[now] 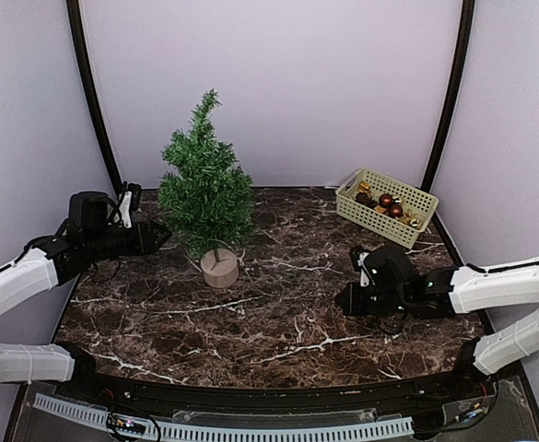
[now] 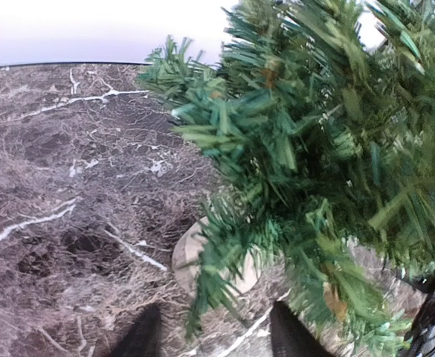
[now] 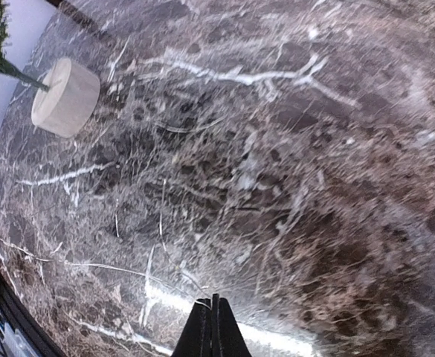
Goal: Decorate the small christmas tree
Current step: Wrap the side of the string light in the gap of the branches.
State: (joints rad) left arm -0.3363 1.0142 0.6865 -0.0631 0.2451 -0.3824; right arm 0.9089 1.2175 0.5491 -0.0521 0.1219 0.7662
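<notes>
**Bare tree at the left rear, ornaments in their basket**

The small christmas tree [image 1: 206, 189] stands upright on the dark marbled table [image 1: 278, 318], left of centre and toward the back. Its thin trunk runs down into a round pale wooden stump [image 1: 219, 267] that sits flat on the stone. No ornament shows on its green branches in the overhead view.

The left gripper [image 1: 161, 236] is level with the lower branches on the tree's left side, its tip at the edge of the foliage. In the left wrist view its two dark fingertips [image 2: 141, 338] stand apart, so the jaws are open. Needles fill the right half of that view, blurred, and one branch tip hangs in line with the gap. Whether it touches a finger I cannot tell.

The right gripper [image 1: 343, 300] lies low over the table at the right, well apart from the tree and pointing left toward it. From its own wrist view the fingers are pressed together into one thin wedge, closed with nothing seen between them.

A pale yellow slotted basket [image 1: 422, 203] sits at the far right corner, holding several round ornaments [image 1: 386, 200] in dark red and gold. Any print on the arms or the basket is too small to read.
</notes>
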